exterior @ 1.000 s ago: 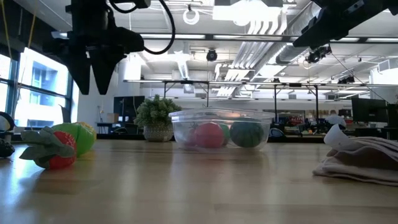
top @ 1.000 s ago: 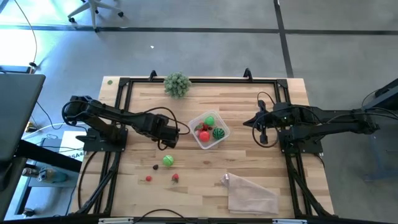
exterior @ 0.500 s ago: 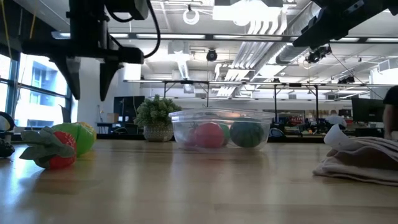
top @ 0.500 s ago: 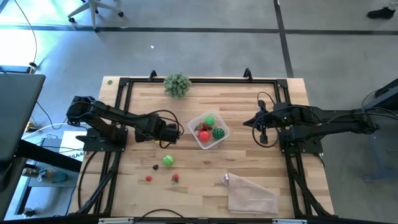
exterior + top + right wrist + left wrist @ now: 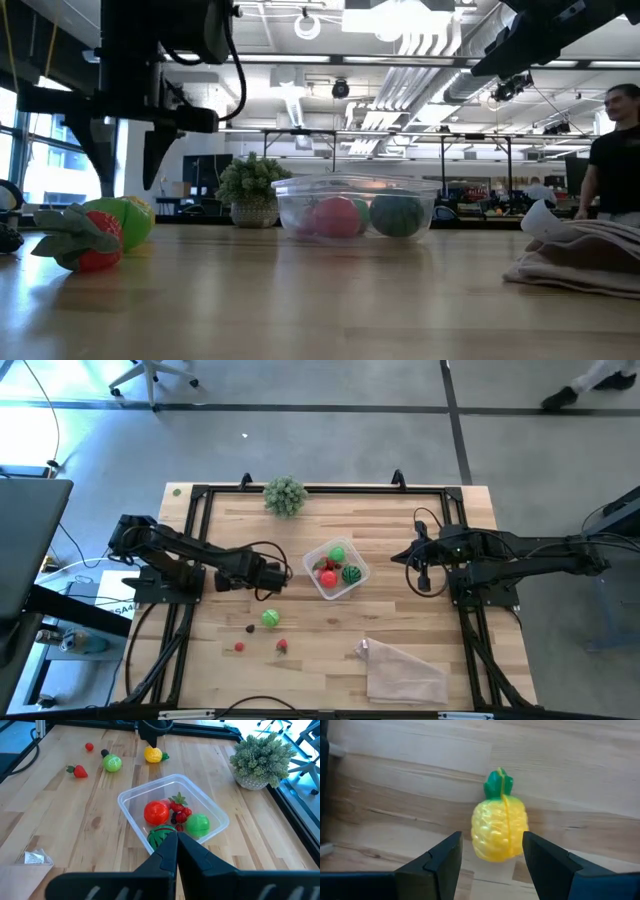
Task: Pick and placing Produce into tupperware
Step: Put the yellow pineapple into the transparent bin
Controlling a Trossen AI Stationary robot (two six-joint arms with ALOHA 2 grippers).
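Hovering left pincer [image 5: 491, 857] (fingers apart) over yellow pineapple [image 5: 500, 828], hidden overhead; right pincer [image 5: 176, 845] closed.

A pale wooden desk [image 5: 210, 660] carries a clear tupperware [image 5: 337, 569], a leafy clump [image 5: 285, 495], a folded cloth, a yellow pineapple [image 5: 500, 828], a green ball [image 5: 270, 618] and small red berries [image 5: 240, 647].

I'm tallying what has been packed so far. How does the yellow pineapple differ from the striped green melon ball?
The yellow pineapple lies on the bare wooden table, while the striped green melon ball sits inside the tupperware. The pineapple is yellow, bumpy and egg-shaped with a green leaf tuft; the melon ball is round with dark green stripes. The open left end effector hangs over the pineapple; the shut right end effector waits beside the tub. Both are small toy produce.
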